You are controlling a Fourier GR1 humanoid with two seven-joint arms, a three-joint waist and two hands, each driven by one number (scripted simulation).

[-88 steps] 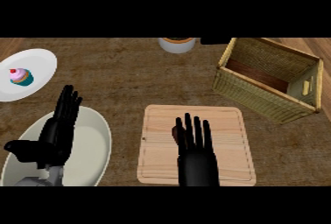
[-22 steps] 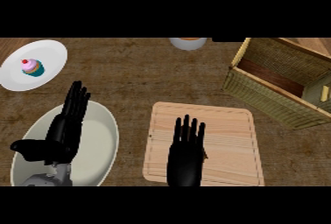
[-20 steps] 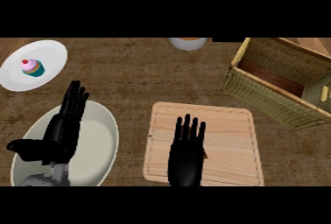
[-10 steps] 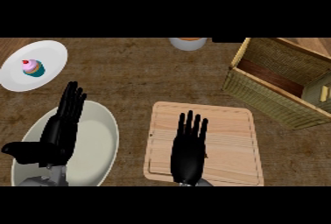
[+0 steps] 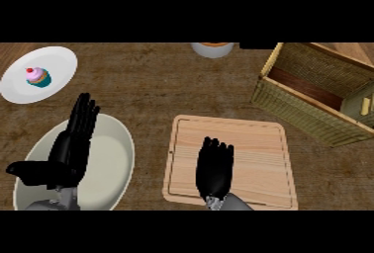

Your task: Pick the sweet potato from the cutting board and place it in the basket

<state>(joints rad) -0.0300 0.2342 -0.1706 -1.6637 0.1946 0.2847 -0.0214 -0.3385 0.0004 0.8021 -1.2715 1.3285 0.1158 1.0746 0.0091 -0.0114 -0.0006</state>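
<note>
Fingers curling down, the right hand (image 5: 214, 170) lies palm-down over the cutting board (image 5: 259, 143), holding nothing; no sweet potato shows on the pale, grained wood, so it is either under that palm or out of view. Such a root would likely be dense, stiff and rough-skinned, best wrapped around its thick middle. Out left, the left hand (image 5: 73, 141) rests open, fingers up, over a smooth white oval dish (image 5: 113, 163). Beyond, the woven basket (image 5: 292, 106) waits upper right; a cupcake (image 5: 36, 76) sits on a white plate (image 5: 55, 62).
</note>
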